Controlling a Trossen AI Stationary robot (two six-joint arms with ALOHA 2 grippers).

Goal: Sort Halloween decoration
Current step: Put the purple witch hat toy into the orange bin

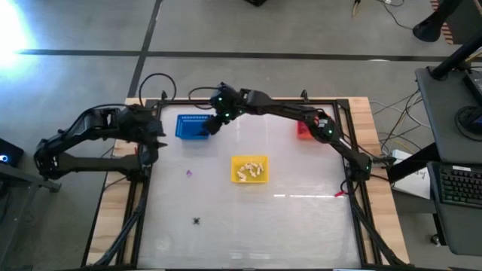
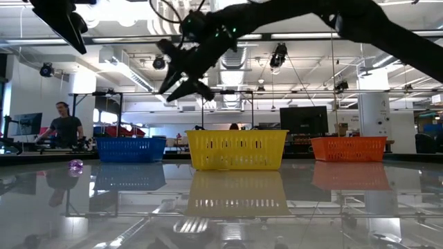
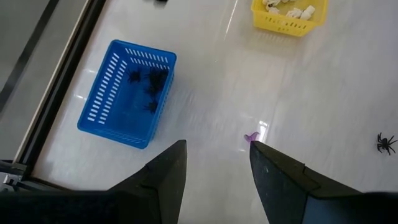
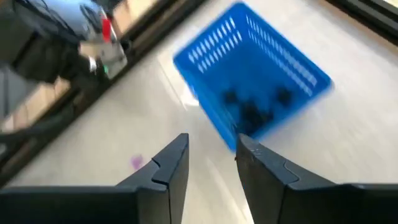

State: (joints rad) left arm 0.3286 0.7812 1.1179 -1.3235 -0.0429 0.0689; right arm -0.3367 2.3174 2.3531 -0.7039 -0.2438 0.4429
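Black spidery decorations (image 4: 252, 109) lie in the blue basket (image 1: 192, 126), and cream ones (image 1: 250, 171) in the yellow basket (image 1: 235, 178). A purple trinket (image 1: 189, 172) and a black spider (image 1: 196, 220) lie loose on the table. My right gripper (image 4: 211, 149) hangs open above the blue basket's right side with nothing between its fingers; in the low view it (image 2: 183, 72) is high above the baskets. At the table's left edge my left gripper (image 3: 217, 152) waits raised and open, the purple trinket (image 3: 250, 136) showing below it.
An orange basket (image 1: 303, 129) stands at the far right, partly under my right arm. The three baskets stand across the table's far half. A person (image 2: 66, 128) is in the room behind the table. The near half holds only the loose spider (image 3: 385, 143).
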